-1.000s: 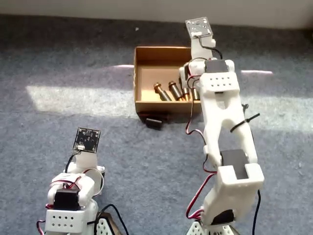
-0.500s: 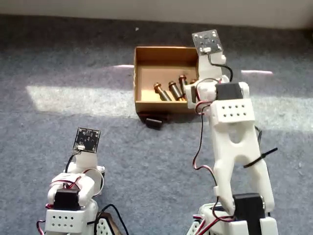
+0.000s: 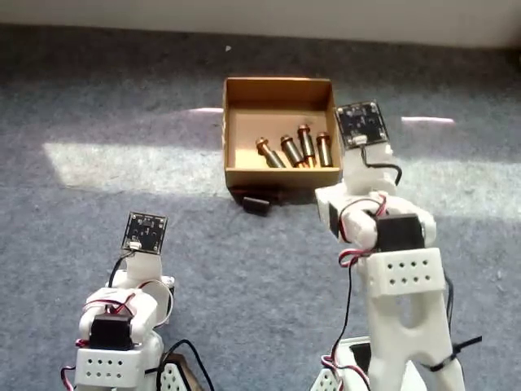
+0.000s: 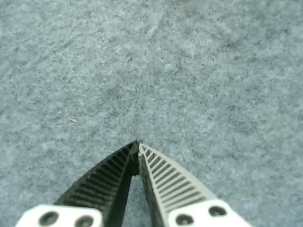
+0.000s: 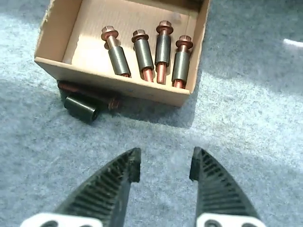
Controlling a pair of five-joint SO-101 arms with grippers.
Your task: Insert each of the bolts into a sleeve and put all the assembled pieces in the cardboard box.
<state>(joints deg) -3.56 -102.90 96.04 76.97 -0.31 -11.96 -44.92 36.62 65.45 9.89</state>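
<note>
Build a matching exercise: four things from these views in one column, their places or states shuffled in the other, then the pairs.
1 left gripper
2 right gripper
3 sleeved bolts
4 loose sleeve

A inside the cardboard box
B open
C shut
D on the carpet outside the box

Pairs: 1-C, 2-B, 3-A, 4-D

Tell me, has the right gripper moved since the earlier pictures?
Yes. The right gripper pulled back from above the cardboard box toward its own base, now outside it.
</note>
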